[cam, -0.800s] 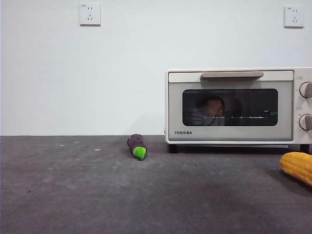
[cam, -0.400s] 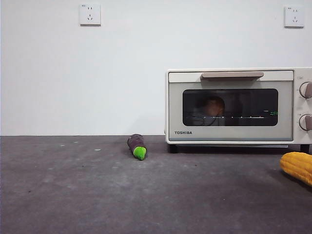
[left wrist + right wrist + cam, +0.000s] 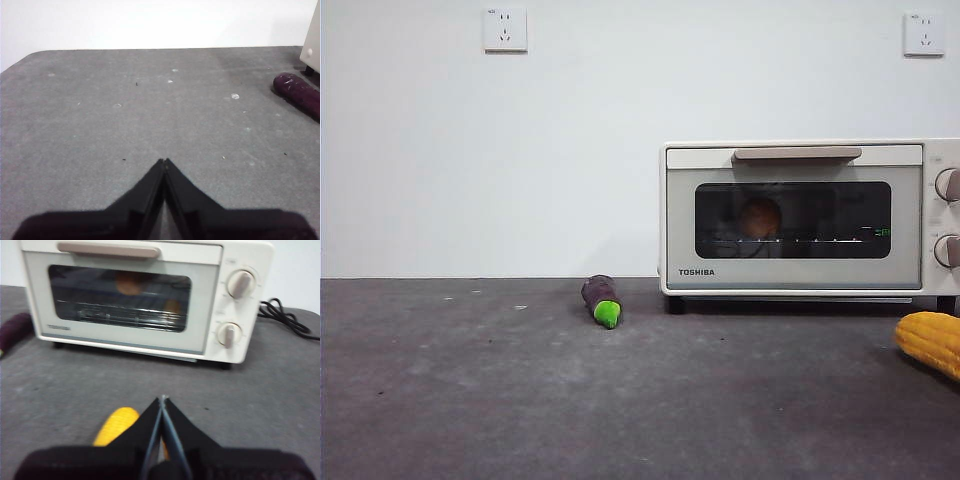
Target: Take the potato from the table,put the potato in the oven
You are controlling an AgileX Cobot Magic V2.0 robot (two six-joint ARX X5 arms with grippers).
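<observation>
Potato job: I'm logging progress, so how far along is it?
It looks finished. The potato shows behind the glass of the oven, whose door is closed. Nothing is in hand: the left pincer and right pincer are shut and empty above the table. No step seems left.

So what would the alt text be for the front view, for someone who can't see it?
A cream-white toaster oven stands shut on a dark grey table against a white wall, with an orange-brown potato dimly visible behind its dark glass door. A small purple eggplant lies left of the oven, and a yellow corn cob lies at the right edge. No robot arm is in view.
</observation>
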